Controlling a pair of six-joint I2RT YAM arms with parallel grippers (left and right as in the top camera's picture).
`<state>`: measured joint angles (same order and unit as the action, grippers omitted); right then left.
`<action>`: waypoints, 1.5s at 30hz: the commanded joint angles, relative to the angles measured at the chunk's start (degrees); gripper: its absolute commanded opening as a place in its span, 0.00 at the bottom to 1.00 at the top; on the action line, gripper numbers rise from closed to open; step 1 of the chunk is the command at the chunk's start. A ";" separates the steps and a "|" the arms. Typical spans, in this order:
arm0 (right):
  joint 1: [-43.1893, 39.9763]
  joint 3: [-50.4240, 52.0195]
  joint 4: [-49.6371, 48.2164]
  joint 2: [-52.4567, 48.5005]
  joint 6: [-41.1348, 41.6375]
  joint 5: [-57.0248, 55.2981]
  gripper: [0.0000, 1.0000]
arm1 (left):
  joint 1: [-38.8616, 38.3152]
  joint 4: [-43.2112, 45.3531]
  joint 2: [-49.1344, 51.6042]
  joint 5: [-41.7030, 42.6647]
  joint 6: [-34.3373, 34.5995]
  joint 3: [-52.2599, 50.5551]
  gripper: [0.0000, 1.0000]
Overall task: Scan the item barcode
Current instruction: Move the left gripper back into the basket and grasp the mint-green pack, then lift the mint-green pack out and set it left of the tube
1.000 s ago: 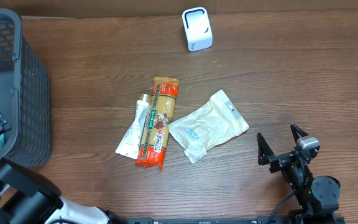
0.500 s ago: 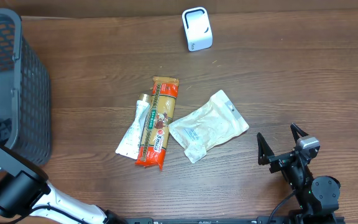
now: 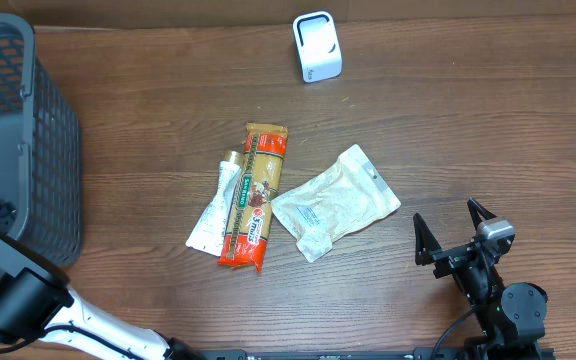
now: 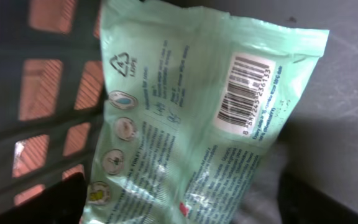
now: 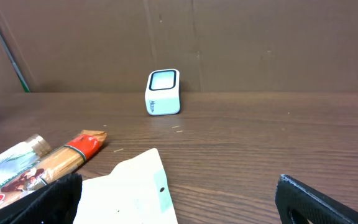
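I am reaching my left pincer [image 4: 179, 180] down into the dark basket [image 3: 28, 150] at my left side, and I am looking right at a green packet [image 4: 185, 118] lying inside it against the holey wall. My two fingers are standing wide, one on each side of the packet's lower end, and I cannot tell if they are touching it. So I think the job is only starting: nothing is being lifted, and the packet is sitting well away from the little white scanner [image 3: 317, 46] at the far edge of the table. I am guessing what is left is to pick it up, carry it over and show it. My right pincer [image 3: 444, 212] is hanging wide open over the table, holding nothing. The packet is showing me a white label with a barcode [image 4: 246, 93] facing up, a row of numbers under it too blurry to read, a recycling triangle and some round pictures. Other things are lying in the middle of the table: a long pasta pack [image 3: 255, 195], a tube [image 3: 215, 205] and a white pouch [image 3: 335, 202].
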<state>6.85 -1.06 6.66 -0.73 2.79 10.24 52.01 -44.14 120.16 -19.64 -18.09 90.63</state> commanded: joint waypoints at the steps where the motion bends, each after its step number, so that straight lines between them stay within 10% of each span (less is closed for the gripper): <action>1: 0.04 -0.59 -0.22 0.46 0.20 -0.33 1.00 | 0.63 -0.59 4.04 -0.85 -0.74 -0.70 0.58; 3: 0.04 -0.59 -0.22 0.46 0.20 -0.33 1.00 | 0.61 -0.48 4.04 -0.85 -0.74 -0.70 0.28; 7: 0.04 -0.59 -0.22 0.46 0.20 -0.33 1.00 | 0.28 -0.22 4.02 -0.83 0.35 -0.68 0.04; 33: 0.04 -0.59 -0.22 0.46 0.20 -0.33 1.00 | -9.88 -15.23 -12.33 0.15 15.43 26.53 0.04; 45: 0.04 -0.59 -0.22 0.46 0.22 -0.31 1.00 | -21.11 -24.15 -31.98 28.37 22.80 28.44 0.04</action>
<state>6.83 -1.06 6.63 -0.73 2.79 10.22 35.09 -66.59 91.85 -2.94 2.92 117.91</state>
